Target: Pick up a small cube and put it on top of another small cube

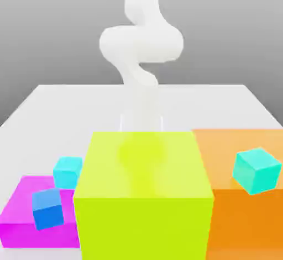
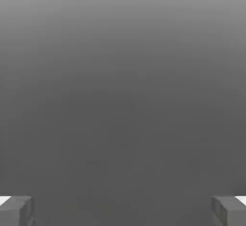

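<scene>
Gripper (image 2: pixel 123 211) stands wide open and empty. At the exterior view's left, a magenta block (image 1: pixel 40 235) seems to support the near blue cube (image 1: pixel 47 209); at its right, an orange block (image 1: pixel 243 220) seems to bear the teal cube (image 1: pixel 256 170), turned corner-near. Neither cube has a long axis.

In the exterior view, the frame cuts the arm (image 1: pixel 141 43) at twelve o'clock, the yellow-green block (image 1: pixel 142 165) at six and the orange block (image 1: pixel 243 217) at four. The yellow-green block hides the orange block's near-centre side, the magenta block's (image 1: pixel 25 198) three-o'clock end and a sliver of the cyan cube (image 1: pixel 67 171) — the arm's low end blurs into white. The hand view crops both gripper fingers (image 2: pixel 14 213).
</scene>
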Robot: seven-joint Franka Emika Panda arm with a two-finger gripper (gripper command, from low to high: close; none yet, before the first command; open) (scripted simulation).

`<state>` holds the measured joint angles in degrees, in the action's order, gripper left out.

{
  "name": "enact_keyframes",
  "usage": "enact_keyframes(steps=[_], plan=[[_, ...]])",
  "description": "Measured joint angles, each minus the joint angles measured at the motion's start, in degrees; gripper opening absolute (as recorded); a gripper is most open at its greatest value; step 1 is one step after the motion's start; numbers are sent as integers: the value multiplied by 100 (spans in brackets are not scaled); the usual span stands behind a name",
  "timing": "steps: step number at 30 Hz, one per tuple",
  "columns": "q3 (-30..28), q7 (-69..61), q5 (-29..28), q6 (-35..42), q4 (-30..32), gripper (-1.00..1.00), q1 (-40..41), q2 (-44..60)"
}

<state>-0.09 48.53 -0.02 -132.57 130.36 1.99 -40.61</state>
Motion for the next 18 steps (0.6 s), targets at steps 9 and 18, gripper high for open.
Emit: enact_keyframes(steps=[9, 18], plan=[[-132, 1020, -56, -268, -523, 0, 616, 1905], [-420, 1940, 1, -534, -1035, 0, 1136, 3774]])
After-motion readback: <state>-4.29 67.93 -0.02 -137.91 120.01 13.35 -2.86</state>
